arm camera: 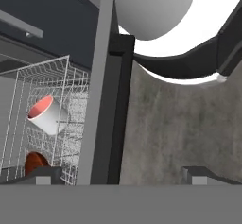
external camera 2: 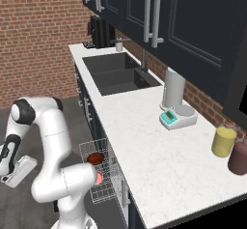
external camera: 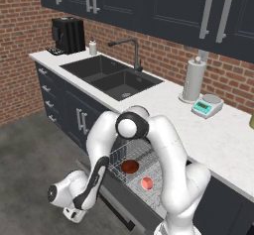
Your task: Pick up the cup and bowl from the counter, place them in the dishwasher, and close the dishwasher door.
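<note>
The cup (external camera: 147, 183) (external camera 2: 99, 177) (arm camera: 46, 115), grey-white with a salmon inside, lies on its side in the dishwasher's silver wire rack (external camera: 124, 152) (arm camera: 28, 76). The dark reddish bowl (external camera: 130, 166) (external camera 2: 95, 158) (arm camera: 35, 161) rests in the same rack beside it. The dishwasher door (external camera: 119, 204) (arm camera: 101, 100) hangs dropped open below the white counter (external camera: 213, 135). My gripper (external camera: 74, 213) (external camera 2: 18, 172) (arm camera: 123, 175) is low by the door's outer edge, open and holding nothing. In the hand view the door's edge runs up between the two fingertips (arm camera: 47, 175).
A black double sink (external camera: 111, 75) with a tap sits in the counter, a coffee machine (external camera: 68, 34) at its far end. A paper towel roll (external camera: 193, 80) and a scale (external camera: 207, 105) stand nearer. Yellow (external camera 2: 224, 141) and maroon (external camera 2: 239, 158) stoppered bottles stand at the right. Grey floor lies left of the door.
</note>
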Robot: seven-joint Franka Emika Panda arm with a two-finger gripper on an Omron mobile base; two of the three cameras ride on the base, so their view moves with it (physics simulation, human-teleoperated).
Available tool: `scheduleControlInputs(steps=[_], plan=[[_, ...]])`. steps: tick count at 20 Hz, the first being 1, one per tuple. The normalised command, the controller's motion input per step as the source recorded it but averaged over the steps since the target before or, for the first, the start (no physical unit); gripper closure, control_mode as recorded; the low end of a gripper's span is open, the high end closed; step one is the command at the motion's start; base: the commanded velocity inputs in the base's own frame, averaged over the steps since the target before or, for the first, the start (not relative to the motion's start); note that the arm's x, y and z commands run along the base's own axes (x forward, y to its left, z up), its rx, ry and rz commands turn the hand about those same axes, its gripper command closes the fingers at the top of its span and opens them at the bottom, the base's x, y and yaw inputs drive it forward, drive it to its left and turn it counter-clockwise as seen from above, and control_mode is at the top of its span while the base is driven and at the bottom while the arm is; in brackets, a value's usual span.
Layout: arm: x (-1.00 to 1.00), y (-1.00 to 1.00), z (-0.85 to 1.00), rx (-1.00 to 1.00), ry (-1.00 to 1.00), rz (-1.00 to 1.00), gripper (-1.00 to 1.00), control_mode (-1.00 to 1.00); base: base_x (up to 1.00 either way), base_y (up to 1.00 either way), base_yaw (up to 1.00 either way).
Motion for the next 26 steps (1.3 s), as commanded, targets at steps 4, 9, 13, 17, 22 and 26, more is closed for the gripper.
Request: scheduleControlInputs(steps=[4, 9, 13, 17, 22, 26], plan=[[0.32, -0.06, -0.26, 0.0, 0.0, 0.0, -1.0, -1.0, 0.0, 0.0, 0.0], [0.16, -0.19, -0.28, 0.0, 0.0, 0.0, -1.0, -1.0, 0.0, 0.0, 0.0], [0.04, -0.4, -0.35, 0.0, 0.0, 0.0, -1.0, -1.0, 0.0, 0.0, 0.0], [0.06, -0.31, -0.32, 0.0, 0.0, 0.0, -1.0, -1.0, 0.0, 0.0, 0.0], [0.12, 0.08, -0.31, -0.05, 0.0, -0.02, -1.0, -1.0, 0.0, 0.0, 0.0], [0.24, 0.05, -0.37, -0.09, 0.0, -0.03, -1.0, -1.0, 0.0, 0.0, 0.0]])
